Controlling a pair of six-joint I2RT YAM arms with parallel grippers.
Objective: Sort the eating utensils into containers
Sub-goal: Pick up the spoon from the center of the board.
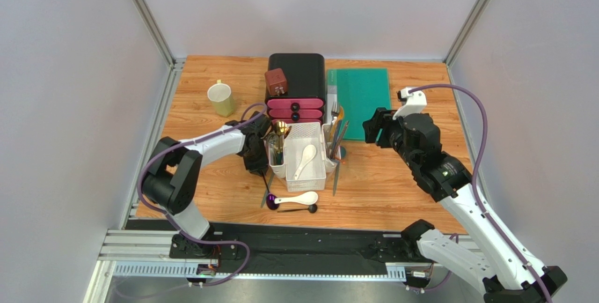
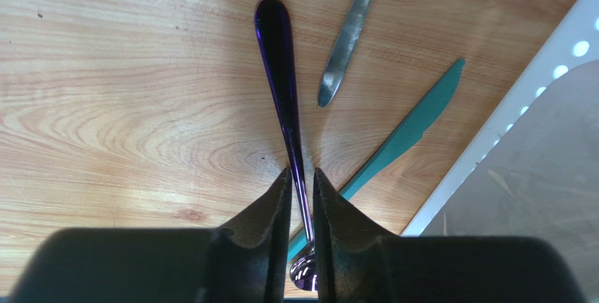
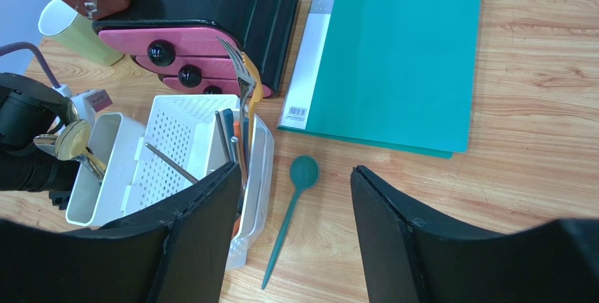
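Note:
A purple spoon [image 2: 281,71] lies on the wooden table left of the white caddy [image 1: 314,185], and my left gripper [image 2: 302,173] is closing on its handle, low over the table. One white ceramic spoon [image 1: 306,159] lies in the caddy's centre bin. Gold spoons [image 3: 70,141] stand in the left side bin, and forks with chopsticks [image 3: 242,85] stand in the right one. A second white spoon [image 1: 299,197] and a black spoon [image 1: 299,209] lie in front of the caddy. My right gripper [image 3: 294,168] hangs open above a teal spoon [image 3: 292,212] beside the caddy's right wall.
A teal knife [image 2: 401,141] and a silver handle [image 2: 348,36] lie close to the purple spoon. Behind the caddy stand a black-and-pink drawer box [image 1: 295,89] with a brown box [image 1: 276,82] on it, a pale yellow mug [image 1: 221,98] and a green folder [image 1: 360,99].

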